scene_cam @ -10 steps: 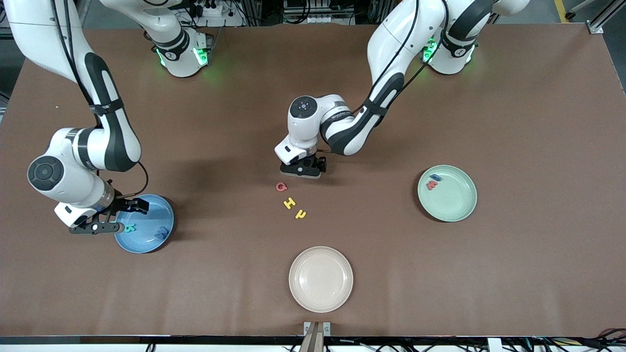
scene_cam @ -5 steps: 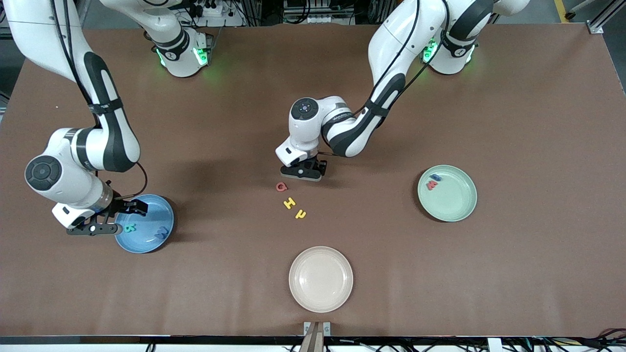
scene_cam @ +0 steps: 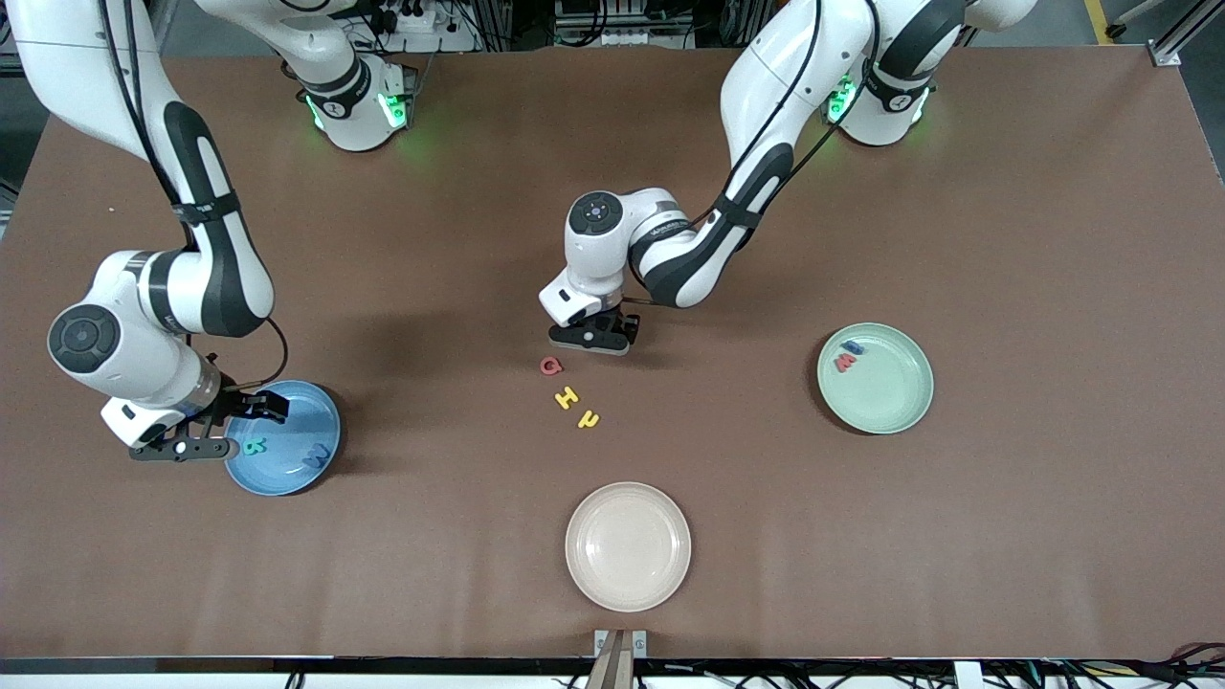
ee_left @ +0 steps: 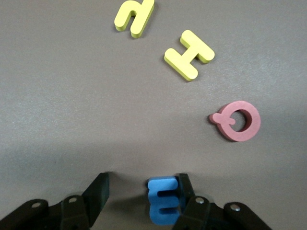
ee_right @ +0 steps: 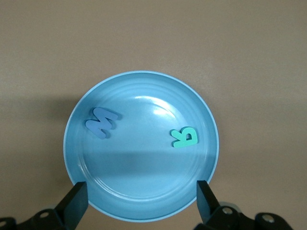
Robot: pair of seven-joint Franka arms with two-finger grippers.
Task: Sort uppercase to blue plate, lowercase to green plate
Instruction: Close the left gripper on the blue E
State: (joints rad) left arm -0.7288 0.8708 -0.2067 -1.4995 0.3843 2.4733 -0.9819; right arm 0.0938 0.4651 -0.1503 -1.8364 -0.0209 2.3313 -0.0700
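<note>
**Key relation.** Left pincer is down at the tabletop, mid-table, just beside the red Q and farther from the front camera than it. The blue lowercase m lies flat between its jaws. One finger touches the letter's edge and the other stands apart from it, with bare tabletop showing in the gap, so the jaws are part-way in and not yet gripping. They appear set to close across the letter's shorter side, with its long axis running along the fingers. The letter is off-centre, toward the touching finger. The left arm is the nearer arm to the green plate.

**Right pincer**. Hangs wide apart with nothing in it over the rim of the blue plate, at the right arm's end of the tabletop. This arm waits.

**Count, uppercase: four.**
- In the blue plate: two, the green R and the blue W, apart from each other.
- On the tabletop: two, the red Q and the yellow H.

**Count, lowercase: four.**
- In the green plate: two, the red w and the blue a, touching or nearly so.
- On the tabletop: two, the blue lowercase m and the yellow h-like letter, which lies just beside the yellow H.

**Plates: three.** Blue, green, and one beige plate nearest the front camera.
</note>
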